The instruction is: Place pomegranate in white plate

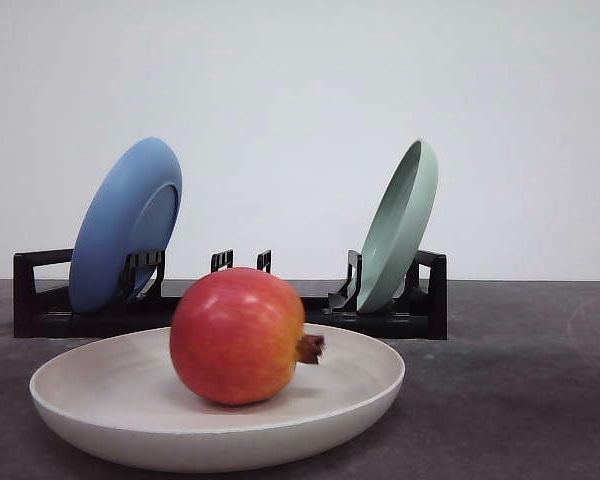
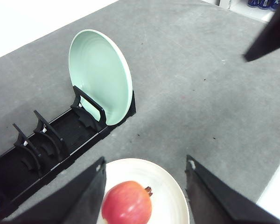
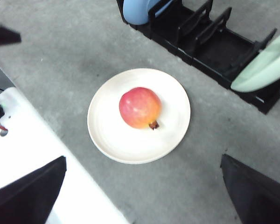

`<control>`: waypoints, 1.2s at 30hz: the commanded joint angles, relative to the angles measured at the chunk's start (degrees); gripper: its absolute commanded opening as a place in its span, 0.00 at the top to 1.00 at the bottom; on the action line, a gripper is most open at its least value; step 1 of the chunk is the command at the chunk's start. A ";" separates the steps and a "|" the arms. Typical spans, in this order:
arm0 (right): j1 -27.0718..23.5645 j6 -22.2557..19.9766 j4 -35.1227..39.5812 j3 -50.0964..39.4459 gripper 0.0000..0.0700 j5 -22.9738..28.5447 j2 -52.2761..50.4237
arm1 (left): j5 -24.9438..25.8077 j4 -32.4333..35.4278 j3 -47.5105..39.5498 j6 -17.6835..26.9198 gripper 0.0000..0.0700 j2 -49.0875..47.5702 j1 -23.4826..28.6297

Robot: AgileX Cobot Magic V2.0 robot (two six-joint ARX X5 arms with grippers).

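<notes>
Pomegranate (image 1: 237, 336) sits in the white plate (image 1: 100, 425) in the front view, its dark crown nub pointing right; the plate's near rim is just clear of the picture's lower edge. Behind stands a black rack (image 1: 420, 310) on the grey table (image 1: 540, 400), holding a blue plate (image 1: 125, 225) at its left end and a pale green plate (image 1: 400, 225) at its right end, both on edge (the rack's middle is hidden behind the fruit).

From the left wrist, the left gripper (image 2: 144, 196) hangs spread wide over the pomegranate (image 2: 126, 204), its dark fingers (image 2: 84, 198) apart from the fruit and holding nothing. The white plate (image 2: 170, 186) is partly cut off; the pale green plate (image 2: 100, 74) leans in the rack (image 2: 60, 140).

From the right wrist, the right gripper (image 3: 144, 196) is likewise spread and empty, well apart from the white plate (image 3: 107, 135) and the pomegranate (image 3: 140, 108). The blue plate (image 3: 137, 10) and pale green plate (image 3: 263, 70) are both cropped.
</notes>
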 commanded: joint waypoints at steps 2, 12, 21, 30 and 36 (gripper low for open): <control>0.61 -0.83 -1.24 1.14 0.14 -0.04 -0.31 | -0.31 0.50 0.98 -0.11 0.55 0.33 -0.59; 0.61 -0.86 -2.00 1.14 0.90 0.09 -0.48 | -0.28 0.41 0.98 -0.09 0.83 0.33 -0.59; 0.61 -1.27 -1.89 1.14 0.99 0.02 -0.50 | -0.31 -0.35 0.98 -0.07 0.99 0.33 -0.59; 0.61 -1.29 -0.92 1.14 0.99 0.02 -0.52 | -0.28 -0.33 0.98 -0.07 0.99 0.33 -0.59; 0.61 -1.29 0.58 1.14 0.99 0.02 -0.52 | -0.28 -0.33 0.98 -0.07 0.99 0.33 -0.59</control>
